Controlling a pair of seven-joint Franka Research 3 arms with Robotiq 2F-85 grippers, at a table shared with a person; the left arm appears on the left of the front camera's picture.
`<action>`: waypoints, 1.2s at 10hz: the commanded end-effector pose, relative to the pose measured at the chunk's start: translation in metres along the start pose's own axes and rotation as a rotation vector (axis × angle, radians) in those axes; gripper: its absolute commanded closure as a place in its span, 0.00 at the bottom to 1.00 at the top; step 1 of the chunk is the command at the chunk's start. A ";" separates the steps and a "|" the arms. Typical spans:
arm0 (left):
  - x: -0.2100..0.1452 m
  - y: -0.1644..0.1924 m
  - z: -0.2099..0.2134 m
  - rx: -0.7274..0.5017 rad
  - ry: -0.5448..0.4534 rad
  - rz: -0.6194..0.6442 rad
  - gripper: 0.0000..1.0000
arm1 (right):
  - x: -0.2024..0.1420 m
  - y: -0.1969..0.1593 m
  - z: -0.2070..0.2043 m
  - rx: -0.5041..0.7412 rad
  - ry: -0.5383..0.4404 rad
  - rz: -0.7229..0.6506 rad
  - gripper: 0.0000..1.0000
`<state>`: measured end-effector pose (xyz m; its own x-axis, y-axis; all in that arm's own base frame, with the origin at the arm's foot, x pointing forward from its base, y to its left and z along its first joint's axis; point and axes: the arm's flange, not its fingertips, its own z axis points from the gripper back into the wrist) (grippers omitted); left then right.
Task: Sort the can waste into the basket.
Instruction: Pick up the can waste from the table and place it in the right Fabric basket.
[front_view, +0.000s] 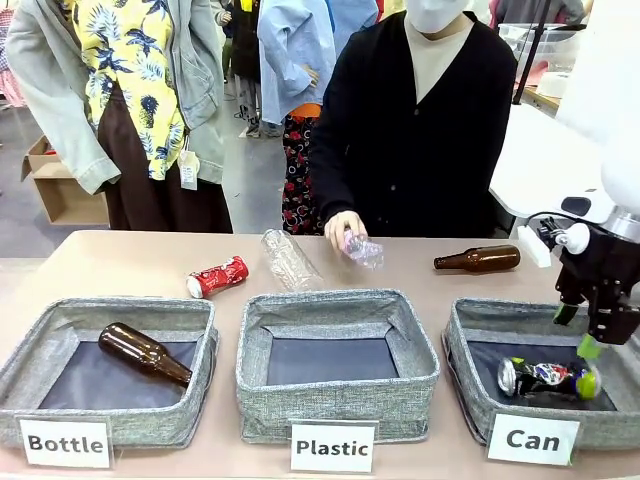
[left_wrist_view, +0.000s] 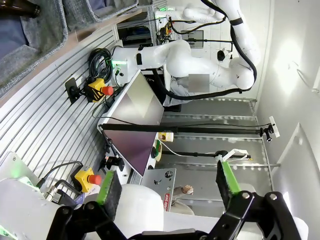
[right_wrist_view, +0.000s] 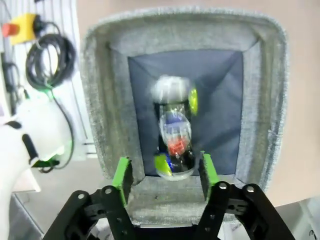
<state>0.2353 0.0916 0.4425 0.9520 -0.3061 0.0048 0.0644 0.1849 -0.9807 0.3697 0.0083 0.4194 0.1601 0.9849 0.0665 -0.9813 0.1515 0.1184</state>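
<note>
The black crushed can (front_view: 548, 378) with blue, red and yellow-green marks lies inside the grey basket (front_view: 467, 352) labelled "Can" at the right. My right gripper (front_view: 578, 330) hangs open just above it, nothing between its fingers. In the right wrist view the black can (right_wrist_view: 173, 134) looks blurred on the dark lining of the basket (right_wrist_view: 100, 100), below my open right gripper (right_wrist_view: 165, 172). The red can (front_view: 217, 277) with white lettering lies on the table behind the left basket. My left gripper (left_wrist_view: 167, 180) is open and faces away from the table.
The "Bottle" basket (front_view: 25, 365) holds a brown bottle (front_view: 143, 352). The "Plastic" basket (front_view: 335, 400) stands in the middle. On the table lie a clear plastic bottle (front_view: 288, 258) and a brown bottle (front_view: 478, 260). A person's hand (front_view: 340, 228) holds a crumpled plastic bottle (front_view: 363, 249).
</note>
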 end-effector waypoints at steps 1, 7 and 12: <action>0.001 -0.002 0.000 -0.018 -0.011 -0.020 0.00 | -0.001 -0.008 0.002 -0.005 -0.020 -0.049 0.00; 0.001 -0.002 0.000 -0.018 -0.011 -0.020 0.00 | -0.048 -0.032 0.017 -0.059 -1.154 -0.632 0.00; 0.001 -0.002 0.000 -0.018 -0.011 -0.020 0.00 | -0.094 -0.022 0.005 0.217 -1.946 -0.372 0.00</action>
<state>0.2353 0.0917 0.4425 0.9522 -0.3056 0.0044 0.0640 0.1853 -0.9806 0.3825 -0.0920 0.4230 0.6320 0.0013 0.7750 -0.7083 0.4067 0.5769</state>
